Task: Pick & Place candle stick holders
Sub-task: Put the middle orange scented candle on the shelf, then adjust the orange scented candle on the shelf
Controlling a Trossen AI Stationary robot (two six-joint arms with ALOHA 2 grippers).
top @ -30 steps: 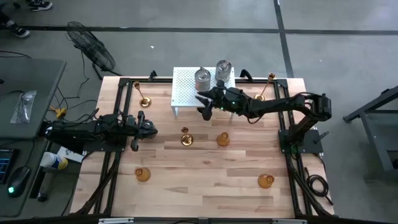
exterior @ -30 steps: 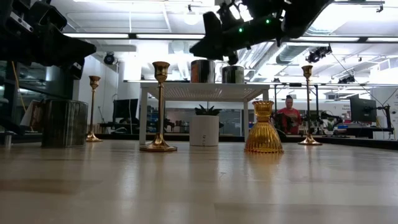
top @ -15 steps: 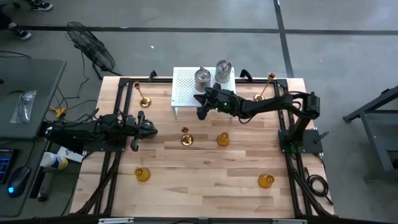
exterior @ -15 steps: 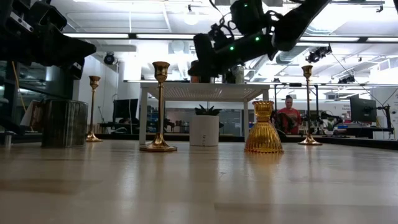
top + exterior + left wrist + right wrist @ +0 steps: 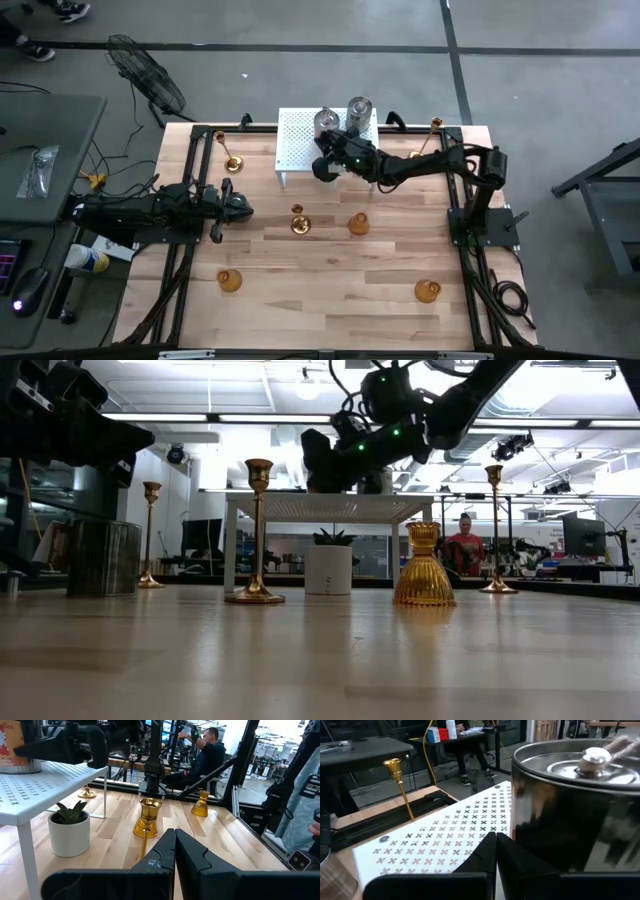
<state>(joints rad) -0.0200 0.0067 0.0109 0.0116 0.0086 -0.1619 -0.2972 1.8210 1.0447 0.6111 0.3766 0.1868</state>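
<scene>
Currently two silvery-grey jar holders stand upright on the white perforated rack at the wooden table's far edge; brass candlesticks and amber holders stand vertical on the table. Workshop room beyond, a person seated. Right gripper reaches over the rack beside the nearer jar, fingers closed, empty. Left gripper parked at the left edge, closed, empty

Workshop setting. Grey concrete floor crossed by dark lines; a black pedestal fan lies beside the pale wooden surface. A grey desk stands at the left edge of the high view, a computer mouse nearby. Low view: white ceiling with a round lamp, exposed ducts, and a seated person in red beyond the surface.
</scene>
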